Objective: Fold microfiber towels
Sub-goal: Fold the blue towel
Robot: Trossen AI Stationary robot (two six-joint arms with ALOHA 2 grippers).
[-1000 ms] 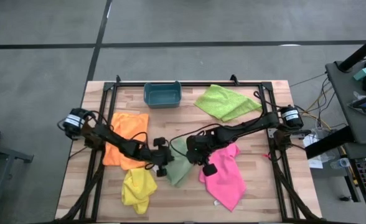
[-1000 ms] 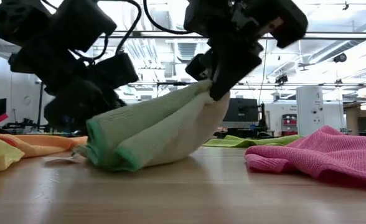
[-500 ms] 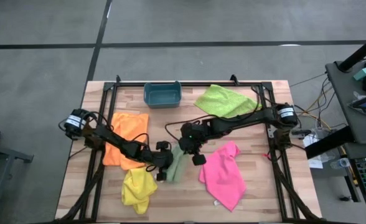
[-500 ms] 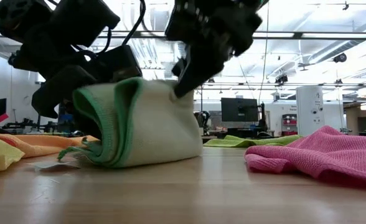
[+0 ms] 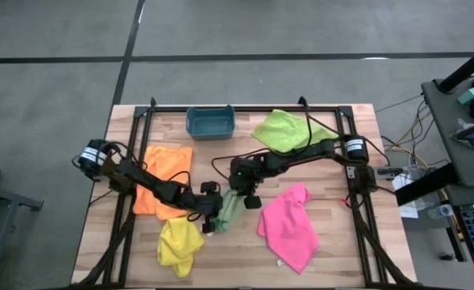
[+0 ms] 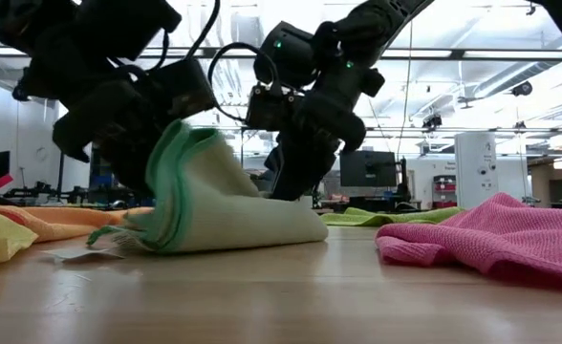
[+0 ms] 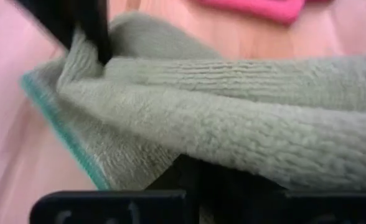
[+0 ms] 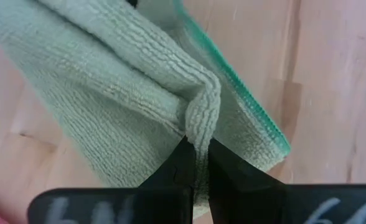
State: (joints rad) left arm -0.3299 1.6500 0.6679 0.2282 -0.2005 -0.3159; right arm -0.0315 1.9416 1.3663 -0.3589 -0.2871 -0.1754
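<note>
Both claws, left claw (image 5: 213, 216) and right claw (image 5: 241, 192), pinch the mint towel (image 6: 224, 205); it looks soft, light and floppy, best gripped at hemmed corners.

Light is bright and even from above, so the table (image 5: 358, 234) in the high view shows only faint, soft shadows under the arms. In the low view, ceiling strip lights glare white behind the arms, which turn to near-black silhouettes, while the near tabletop and the pink towel (image 6: 491, 239) at the edge are softly out of focus. Both wrist views are close and blurred toward the edges, with the mint towel (image 8: 121, 93) sharp only at its ribbed middle.
</note>
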